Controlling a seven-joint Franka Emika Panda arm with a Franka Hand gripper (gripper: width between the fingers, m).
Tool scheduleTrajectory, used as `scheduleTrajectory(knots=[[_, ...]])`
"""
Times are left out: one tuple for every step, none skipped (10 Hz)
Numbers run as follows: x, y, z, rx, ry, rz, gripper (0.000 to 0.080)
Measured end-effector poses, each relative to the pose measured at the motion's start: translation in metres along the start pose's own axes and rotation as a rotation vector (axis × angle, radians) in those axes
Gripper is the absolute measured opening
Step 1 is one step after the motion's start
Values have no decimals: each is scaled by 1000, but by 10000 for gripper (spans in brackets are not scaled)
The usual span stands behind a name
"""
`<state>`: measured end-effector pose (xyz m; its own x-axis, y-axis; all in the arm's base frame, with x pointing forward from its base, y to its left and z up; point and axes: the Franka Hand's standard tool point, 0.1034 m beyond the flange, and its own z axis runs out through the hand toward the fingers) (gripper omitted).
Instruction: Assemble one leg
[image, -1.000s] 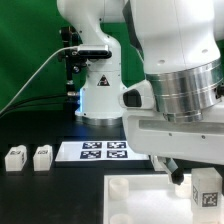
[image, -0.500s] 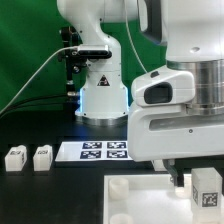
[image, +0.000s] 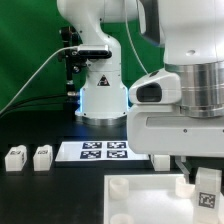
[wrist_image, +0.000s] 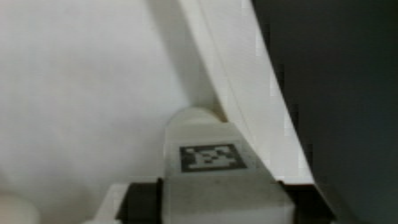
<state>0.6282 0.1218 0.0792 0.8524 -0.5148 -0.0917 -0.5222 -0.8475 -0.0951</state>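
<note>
My gripper (image: 203, 176) is at the exterior view's lower right, shut on a white leg (image: 210, 184) with a black-and-white tag. It holds the leg over the right part of the large white panel (image: 135, 200). In the wrist view the leg (wrist_image: 214, 150) sits between my dark fingers (wrist_image: 150, 202), with my gripper (wrist_image: 214, 200) close above the panel (wrist_image: 89, 90) near its edge. I cannot tell whether the leg touches the panel. Two more legs (image: 15, 157) (image: 42, 156) stand on the black table at the exterior view's left.
The marker board (image: 95, 151) lies on the table behind the panel. The robot's white base (image: 100, 95) stands at the back, with cables at its left. The dark table surface (wrist_image: 338, 100) shows beside the panel's edge in the wrist view.
My gripper with the leg has turned in about the same place. The two loose legs have not moved.
</note>
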Motion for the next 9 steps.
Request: scheduleTrajectory(knots=[[1,-1,-3,3,-4,201,302],[3,-3,-6,7,-12,458,301],[3,-4,-6,23,-32,735,301],[5,-3,-5,52,-63,912,298],[7,-3,-4,66,-78,1049,296],[6,-5,-5,63,-83,1139,296],[5,-4,-4,61,-84,1153,296],[5,-4,-4,61,-84,1141,296],[5,-4,-2,65,-61,1013,493]])
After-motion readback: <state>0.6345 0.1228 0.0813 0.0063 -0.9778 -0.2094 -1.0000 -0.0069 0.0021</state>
